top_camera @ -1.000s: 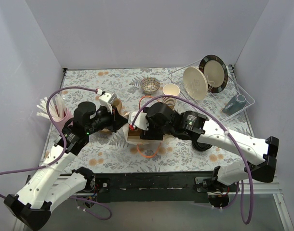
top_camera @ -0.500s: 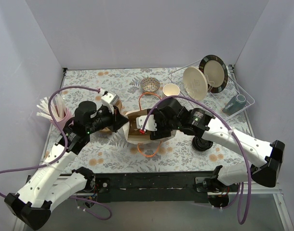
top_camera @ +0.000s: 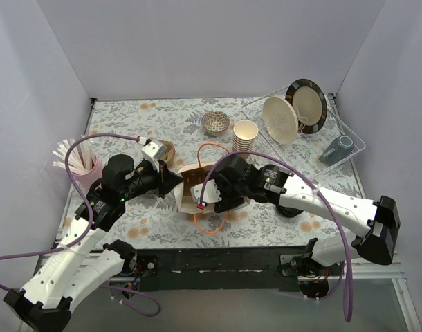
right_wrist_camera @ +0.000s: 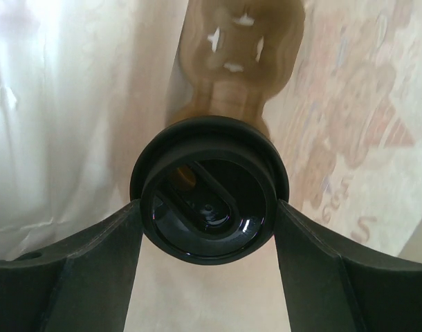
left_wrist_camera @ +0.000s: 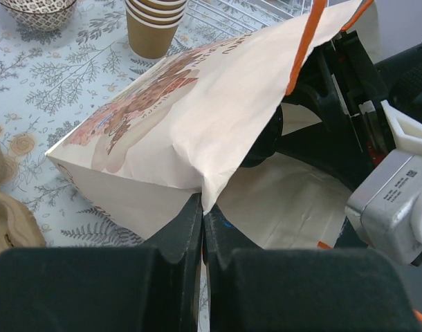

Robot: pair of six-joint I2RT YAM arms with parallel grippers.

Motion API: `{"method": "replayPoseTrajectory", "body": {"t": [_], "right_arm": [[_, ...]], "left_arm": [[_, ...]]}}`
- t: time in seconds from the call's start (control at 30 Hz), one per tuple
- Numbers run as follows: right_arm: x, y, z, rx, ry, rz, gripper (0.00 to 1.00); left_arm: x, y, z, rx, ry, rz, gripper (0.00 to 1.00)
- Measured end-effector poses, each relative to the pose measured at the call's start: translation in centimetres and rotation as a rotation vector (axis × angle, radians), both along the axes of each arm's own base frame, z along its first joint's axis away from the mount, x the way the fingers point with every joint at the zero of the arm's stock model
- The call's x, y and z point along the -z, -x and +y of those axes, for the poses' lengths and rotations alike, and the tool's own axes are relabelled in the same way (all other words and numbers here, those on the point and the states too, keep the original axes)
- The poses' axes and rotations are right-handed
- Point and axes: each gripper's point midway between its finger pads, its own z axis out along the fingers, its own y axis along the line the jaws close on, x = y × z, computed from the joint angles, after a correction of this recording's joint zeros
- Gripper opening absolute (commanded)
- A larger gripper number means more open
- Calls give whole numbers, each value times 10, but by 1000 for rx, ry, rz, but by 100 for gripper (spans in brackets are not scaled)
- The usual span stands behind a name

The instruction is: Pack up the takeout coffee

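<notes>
Floral bench (top_camera: 162, 117) is carrying a paper bag (top_camera: 191, 185), standing upright mid-bench, nearer the front edge, w/ its mouth gaping upward. Left fingers (left_wrist_camera: 180, 235) are pinching the bag's rim, fully closed on the paper. Right fingers (right_wrist_camera: 107, 242) are sitting inside the bag, spread wide & gripping the takeout coffee (right_wrist_camera: 209, 200) by its black lid.

Floral tablecloth (top_camera: 162, 114) under everything. Little patterned bowl (top_camera: 215, 122) at the back, with a stack of paper cups (top_camera: 245, 135) just right of it. The clear rack (top_camera: 353, 135) in the far right corner has a cream plate (top_camera: 280, 120), a dark-rimmed plate (top_camera: 308, 104) and something teal (top_camera: 337, 148). Pink cup (top_camera: 92, 166) of white sticks on the left.
</notes>
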Motion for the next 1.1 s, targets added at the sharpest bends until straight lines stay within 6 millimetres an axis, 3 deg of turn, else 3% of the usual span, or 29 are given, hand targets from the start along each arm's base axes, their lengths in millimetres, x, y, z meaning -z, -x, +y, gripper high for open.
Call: {"method": "replayPoseTrajectory", "body": {"t": [0.2,0.53,1.1], "right_arm": [[4,-2,7,-15,8,-29,19],[27,-13,16,-19,83,-30,19],[25,-27,12,9,109,-75,17]], "left_arm": [[3,5,2,-3,9,0,0],[3,5,2,-1,9,-1,0],[4,8,4,1,1,1,0]]}}
